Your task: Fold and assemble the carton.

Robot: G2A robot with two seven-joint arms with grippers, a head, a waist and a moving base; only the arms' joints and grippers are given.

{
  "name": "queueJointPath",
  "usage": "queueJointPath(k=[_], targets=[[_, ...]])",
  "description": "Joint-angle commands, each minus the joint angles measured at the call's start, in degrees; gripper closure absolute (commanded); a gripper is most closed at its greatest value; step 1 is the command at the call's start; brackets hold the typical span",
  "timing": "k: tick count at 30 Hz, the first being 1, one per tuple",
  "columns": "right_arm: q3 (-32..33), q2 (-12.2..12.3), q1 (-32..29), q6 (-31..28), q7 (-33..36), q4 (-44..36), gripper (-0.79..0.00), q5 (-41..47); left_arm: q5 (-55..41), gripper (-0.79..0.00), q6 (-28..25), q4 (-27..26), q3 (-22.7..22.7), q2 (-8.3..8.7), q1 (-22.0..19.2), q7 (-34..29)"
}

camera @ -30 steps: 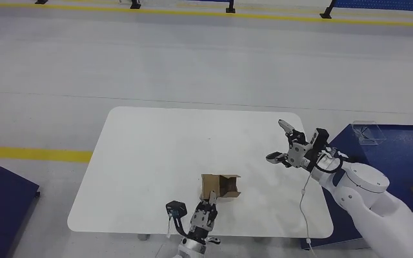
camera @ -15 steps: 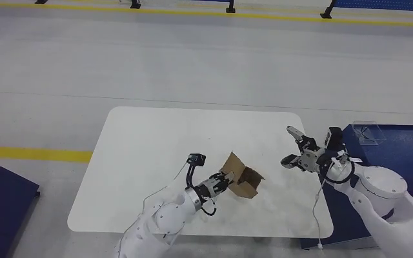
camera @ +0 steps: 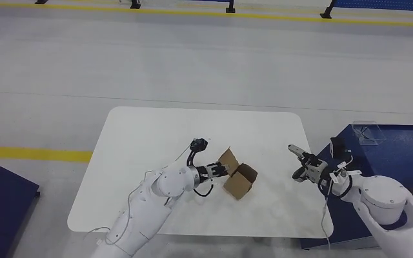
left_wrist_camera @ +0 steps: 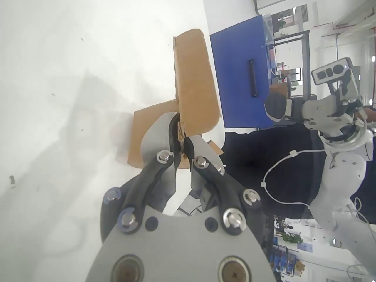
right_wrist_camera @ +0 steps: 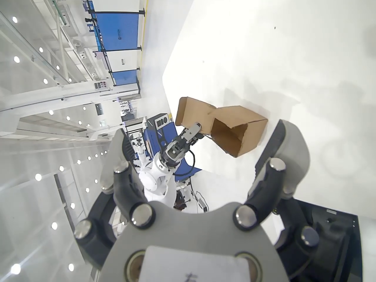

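The left hand (camera: 217,171) clamps tight on a flap of the carton (camera: 239,182) on the worktop (camera: 148,148); the right hand (camera: 297,162) gapes wide, empty, well apart.

White bench (camera: 148,148), rounded corners. Blue cabinet (camera: 390,158) just beside bench's right edge; clear plastic tray (camera: 368,132) on top. Yellow floor stripe (camera: 45,154) left of bench.
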Motion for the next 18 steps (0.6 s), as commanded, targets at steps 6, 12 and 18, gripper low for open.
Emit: queueJointPath(k=[6,12,18], targets=[[0.0,0.0,0.0,0.0,0.0,0.0,-0.785,0.0,0.1,-0.785,-2.0,1.0,-1.8,0.56,0.3,-1.4],[0.0,0.2,-0.1,-1.3,-2.6,-1.3,-0.785,-7.5,1.6,-0.785,-1.9,-8.2,-7.1,2.55,7.9,1.2],[-2.3,0.8,2.2,-1.4,0.7,-2.9,-0.785,-26.1,12.1,-0.785,-1.9,-27.0,-11.6,5.19,24.4,8.0]])
